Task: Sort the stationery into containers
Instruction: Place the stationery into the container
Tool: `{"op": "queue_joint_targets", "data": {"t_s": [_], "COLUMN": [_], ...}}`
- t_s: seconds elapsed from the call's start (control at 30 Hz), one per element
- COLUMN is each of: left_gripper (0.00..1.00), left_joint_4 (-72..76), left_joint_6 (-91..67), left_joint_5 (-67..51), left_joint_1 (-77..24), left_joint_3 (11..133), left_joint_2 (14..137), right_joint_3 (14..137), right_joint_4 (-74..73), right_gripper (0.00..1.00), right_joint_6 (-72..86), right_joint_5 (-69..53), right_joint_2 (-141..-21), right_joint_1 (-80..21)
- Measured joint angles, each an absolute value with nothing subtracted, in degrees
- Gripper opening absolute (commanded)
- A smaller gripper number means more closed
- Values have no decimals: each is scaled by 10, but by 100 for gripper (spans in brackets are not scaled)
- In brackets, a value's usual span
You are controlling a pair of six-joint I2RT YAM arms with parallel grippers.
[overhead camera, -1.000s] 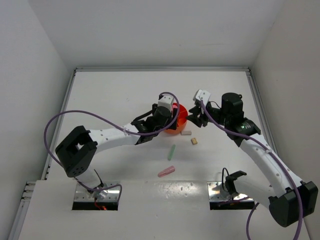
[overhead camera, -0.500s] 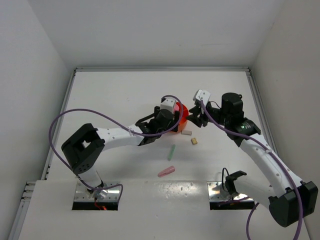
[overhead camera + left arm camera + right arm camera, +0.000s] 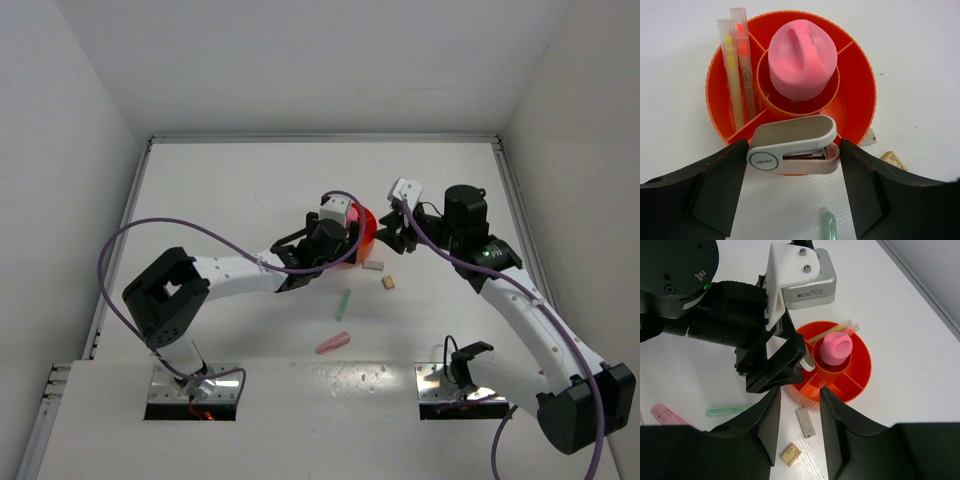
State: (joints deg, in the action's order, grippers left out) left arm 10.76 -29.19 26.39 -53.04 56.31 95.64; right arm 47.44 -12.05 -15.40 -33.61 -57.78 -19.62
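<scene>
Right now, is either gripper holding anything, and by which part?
The left gripper pinches a white stapler end to end, over the tub rim. The right gripper is open and empty.

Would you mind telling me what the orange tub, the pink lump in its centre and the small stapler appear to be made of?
Orange tub: glossy moulded plastic, judging by bright highlights and thin ribbed rim. Pink lump: probably hard plastic; smooth, rounded, ridged between hollows. Stapler: smooth cream plastic shell, metal apparently inside its mouth.

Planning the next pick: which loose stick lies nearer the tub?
The green stick; the pink stick lies clearly farther from the orange tub.
</scene>
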Motion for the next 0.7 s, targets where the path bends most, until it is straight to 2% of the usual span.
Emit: {"op": "queue_joint_targets", "data": {"t_s": [0.33,0.43,0.47,0.5,0.57,0.6,0.63,0.67,0.7], "left_gripper": [81,73,56,41,6,0,0,0,2], "left_joint_4": [103,96,93,90,75,58,41,27,7], "left_joint_6": [-291,-291,-292,-295,-302,-310,-316,-324,-336], "left_joint_5": [271,274,275,276,282,286,288,288,284], "left_joint_1": [-530,-530,-531,-531,-535,-538,-542,-545,-550], "left_joint_3": [563,563,563,563,563,563,564,564,564], "left_joint_2": [946,938,931,921,892,870,845,823,797], "right_joint_3": [474,474,474,474,474,474,474,474,472], "right_joint_4": [-121,-121,-121,-121,-128,-136,-147,-158,-173], "right_gripper": [38,38,13,0,0,0,10,37,81], "right_joint_6": [-154,-154,-154,-160,-164,-176,-192,-205,-223], "right_joint_5": [-339,-339,-339,-339,-341,-344,-349,-352,-357], "right_joint_2": [-578,-578,-578,-578,-578,-578,-578,-578,-578], "right_joint_1": [-196,-196,-196,-196,-196,-196,-196,-196,-196]}}
